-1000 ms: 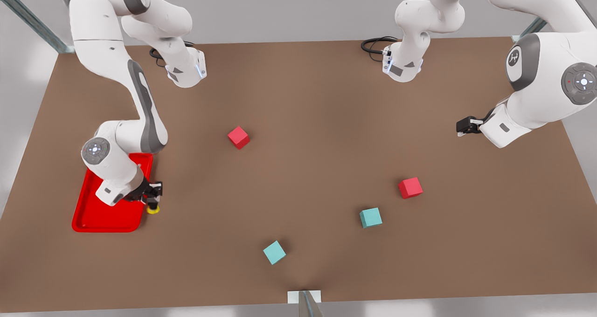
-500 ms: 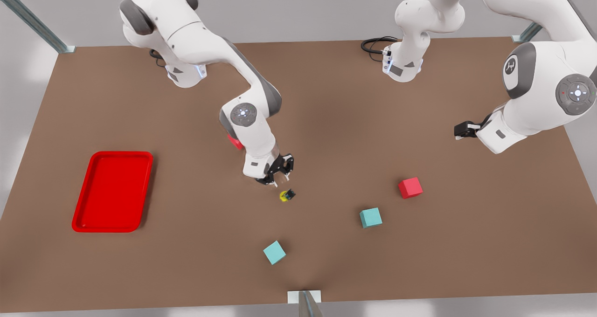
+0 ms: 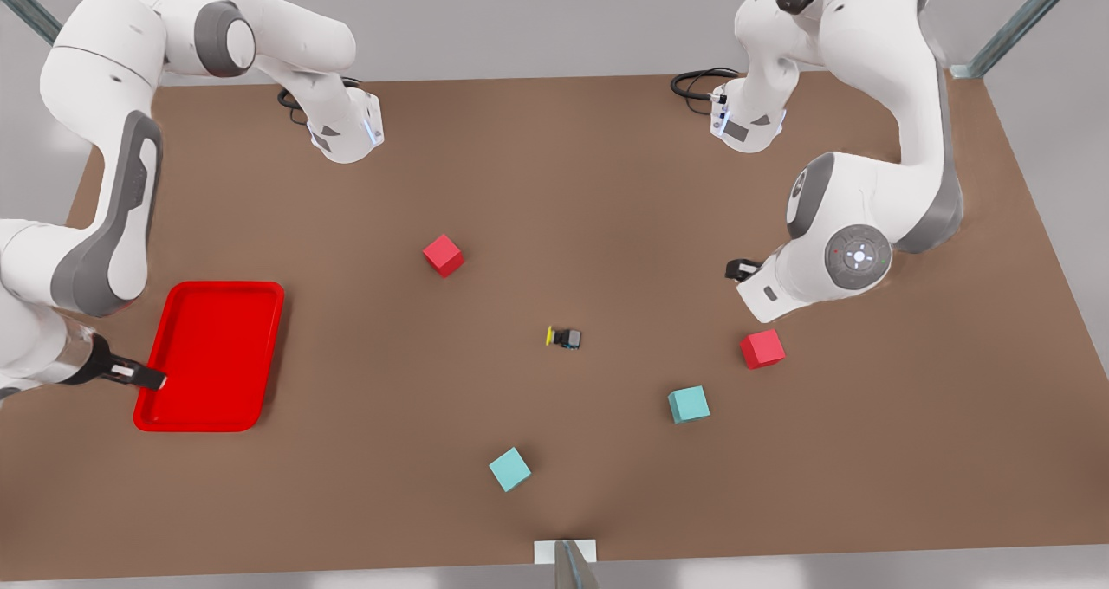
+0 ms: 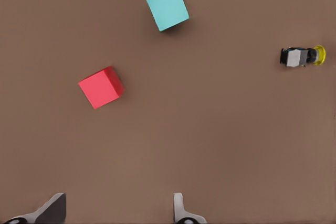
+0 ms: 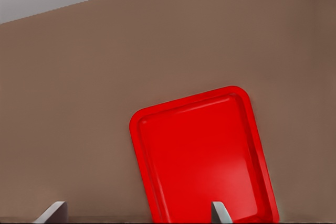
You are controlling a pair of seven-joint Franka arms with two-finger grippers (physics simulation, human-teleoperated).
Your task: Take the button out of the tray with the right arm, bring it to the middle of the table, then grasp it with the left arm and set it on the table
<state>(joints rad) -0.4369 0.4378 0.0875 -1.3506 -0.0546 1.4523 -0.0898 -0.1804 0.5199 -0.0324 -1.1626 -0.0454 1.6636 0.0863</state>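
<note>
Reaching in from the front view's left, the right gripper [image 3: 156, 379] hangs empty over the tray [image 3: 260, 346], fingers spread. The button [image 3: 565, 338] lies tipped over mid-table [image 3: 606, 182]. Farther right, the left gripper [image 3: 736, 269], half hidden behind its wrist, gapes empty.

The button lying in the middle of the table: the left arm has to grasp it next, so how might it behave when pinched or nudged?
The button lies on its side on the table, so it probably tips easily. Its round yellow cap may let it roll if nudged. It is smaller than the cubes, so likely light; the open left gripper might knock it away.
</note>
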